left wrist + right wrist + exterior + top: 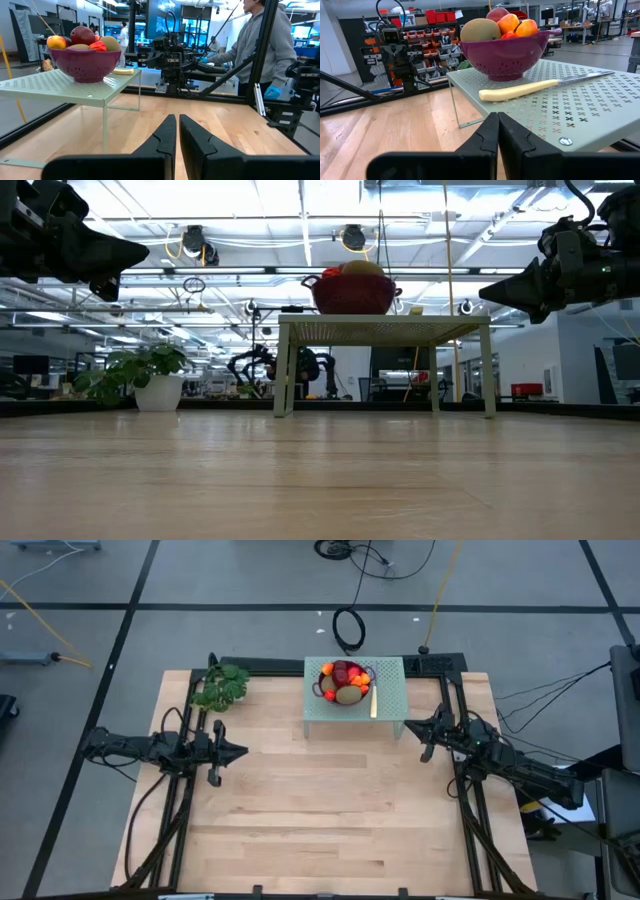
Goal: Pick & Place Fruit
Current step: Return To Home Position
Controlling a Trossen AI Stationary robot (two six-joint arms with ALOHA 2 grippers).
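The fruit (345,680) is heaped in a purple colander bowl (505,57) that stands on a pale green perforated stand (388,710) at the table's far middle. In the heap I see a brownish-green oval (480,30), orange-red pieces (509,22) and a dark red ball (82,35). My left gripper (240,751) hovers level and shut at the table's left, well short of the stand. My right gripper (408,728) hovers level and shut just off the stand's right near corner. Neither holds anything.
A slim yellowish knife (530,88) lies on the stand beside the bowl. A potted leafy plant (222,687) stands at the far left. A person in a grey hoodie (265,45) stands beyond the table's right side. Bare wood (320,810) lies between and in front of the arms.
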